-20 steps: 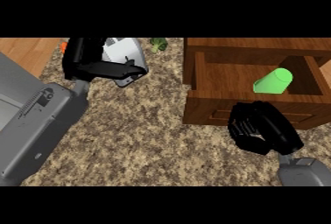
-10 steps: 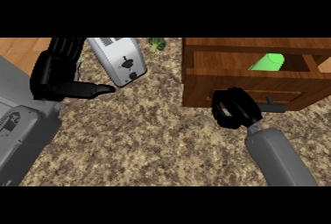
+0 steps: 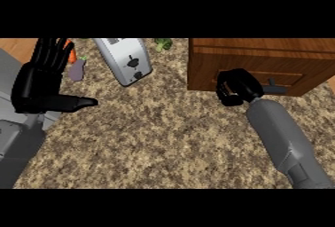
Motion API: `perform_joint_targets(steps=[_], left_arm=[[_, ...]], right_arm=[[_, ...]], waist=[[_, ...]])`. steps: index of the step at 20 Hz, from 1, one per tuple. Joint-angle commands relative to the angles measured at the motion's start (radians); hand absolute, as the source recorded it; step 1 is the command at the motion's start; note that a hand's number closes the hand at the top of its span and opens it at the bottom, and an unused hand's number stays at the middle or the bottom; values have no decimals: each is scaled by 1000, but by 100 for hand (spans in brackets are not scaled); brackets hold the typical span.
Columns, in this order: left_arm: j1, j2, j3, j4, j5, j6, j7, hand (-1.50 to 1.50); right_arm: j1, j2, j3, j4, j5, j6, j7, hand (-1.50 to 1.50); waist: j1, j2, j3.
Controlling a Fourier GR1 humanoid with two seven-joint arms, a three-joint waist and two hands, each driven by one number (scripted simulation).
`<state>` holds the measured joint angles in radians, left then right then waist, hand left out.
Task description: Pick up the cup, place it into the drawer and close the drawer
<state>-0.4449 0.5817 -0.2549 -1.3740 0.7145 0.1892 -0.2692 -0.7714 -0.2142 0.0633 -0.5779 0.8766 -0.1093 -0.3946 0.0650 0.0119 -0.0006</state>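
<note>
Right hand (image 3: 237, 86): fingers curled, nothing held, knuckles against drawer front (image 3: 291, 76) just left of dark handle (image 3: 280, 87). Drawer front flush with wooden cabinet (image 3: 262, 55). Cup hidden from view. Left hand (image 3: 40, 84): resting at left edge, fingers straight up, thumb out sideways, holding nothing. Toaster (image 3: 124, 60) lying tilted on speckled counter (image 3: 163, 133); purple eggplant (image 3: 78, 70) and carrot (image 3: 71, 56) beside left fingers; green vegetable (image 3: 163, 44) near toaster
</note>
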Motion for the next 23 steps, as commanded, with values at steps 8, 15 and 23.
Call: perform_joint_targets(steps=[8,15,23], left_arm=[[8,-8,11,-15,17,-81,8,-150],[8,-18,14,-5,19,-95,8,-150],[9,-45,-11,35,-15,-107,-19,-150]], right_arm=[[-200,-84,-106,293,-40,46,-38,150],[-213,-131,-158,304,-91,70,-87,150],[-208,-144,-179,306,-109,59,-140,150]], waist=[[43,31,5],[52,36,5],[45,44,5]])
